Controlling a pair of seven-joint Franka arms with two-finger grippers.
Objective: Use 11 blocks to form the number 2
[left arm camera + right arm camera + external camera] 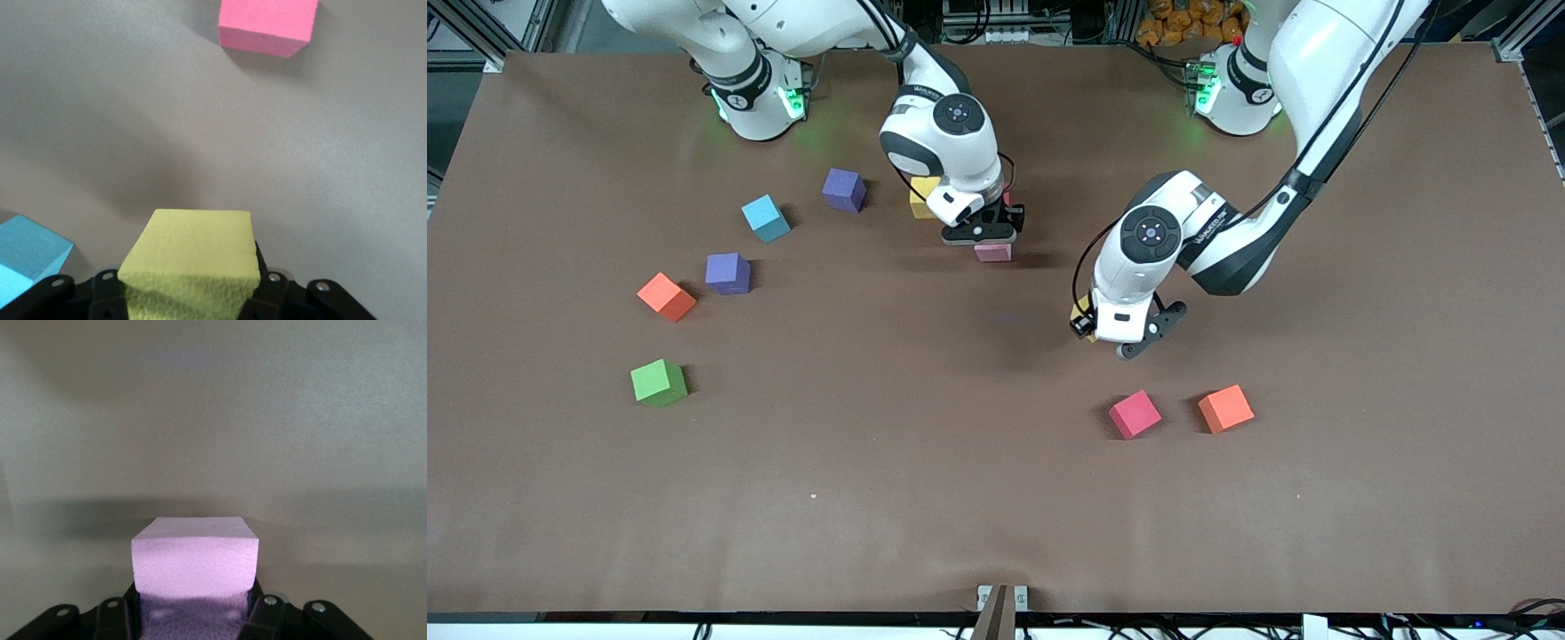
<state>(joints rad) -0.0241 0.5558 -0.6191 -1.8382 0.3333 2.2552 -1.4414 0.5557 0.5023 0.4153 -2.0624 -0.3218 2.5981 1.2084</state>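
Scattered blocks (1136,414), no axis.

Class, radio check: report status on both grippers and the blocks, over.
Left gripper shut on yellow block, over mid-table. Right gripper shut on pink block, beside another yellow block. No digit formed; other blocks scattered. Nothing in the way.
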